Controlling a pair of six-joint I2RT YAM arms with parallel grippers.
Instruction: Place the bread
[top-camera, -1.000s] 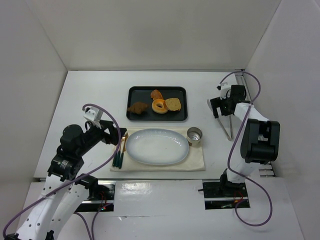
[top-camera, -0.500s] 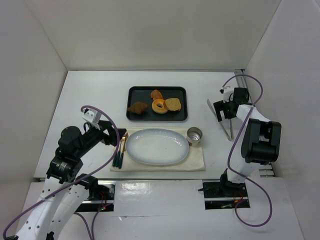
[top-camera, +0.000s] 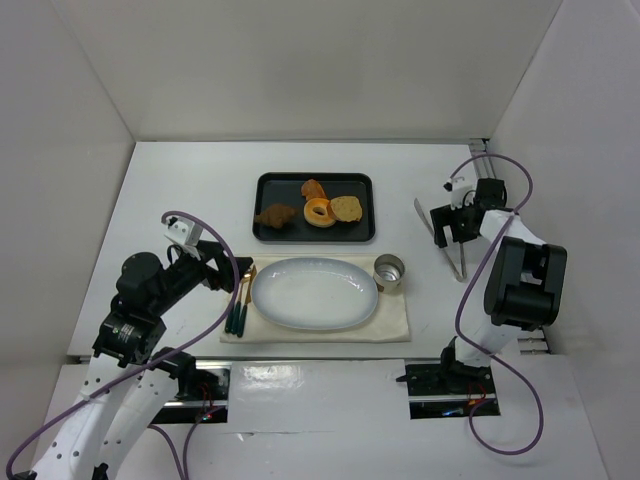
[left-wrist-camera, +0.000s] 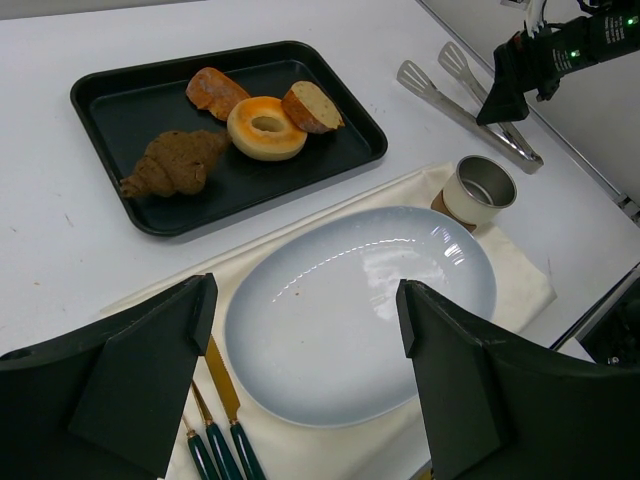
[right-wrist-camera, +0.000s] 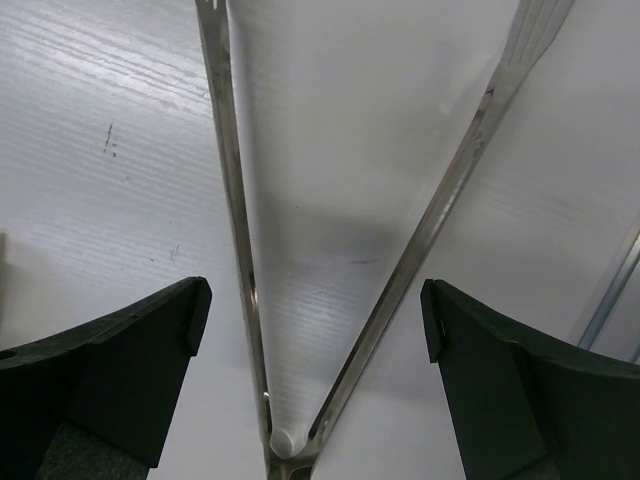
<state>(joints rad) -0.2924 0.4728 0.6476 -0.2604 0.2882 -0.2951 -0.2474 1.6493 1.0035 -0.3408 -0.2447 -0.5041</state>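
The bread (top-camera: 346, 208) (left-wrist-camera: 312, 106), a tan slice with a golden crust, lies at the right end of the black tray (top-camera: 263, 193) (left-wrist-camera: 120, 100). My left gripper (top-camera: 228, 272) (left-wrist-camera: 305, 305) hovers open and holds nothing, over the left edge of the pale oval plate (top-camera: 315, 293) (left-wrist-camera: 350, 320). My right gripper (top-camera: 449, 224) (right-wrist-camera: 315, 300) is open far to the right, just above the metal tongs (top-camera: 457, 255) (right-wrist-camera: 232, 220) (left-wrist-camera: 470, 100) lying on the table. Both tong arms run between its fingers, untouched; their hinge is at the bottom of the right wrist view.
An orange ring doughnut (top-camera: 319, 212), a dark brown pastry (top-camera: 275, 215) and an orange roll (top-camera: 313, 189) share the tray. A metal cup (top-camera: 389, 270) stands right of the plate. Green-handled cutlery (top-camera: 240, 305) lies on the beige cloth (top-camera: 395, 322). White walls enclose the table.
My right gripper has shifted right and slightly nearer along the tongs. The left arm drew back a little, then held still. Both grippers stayed open.
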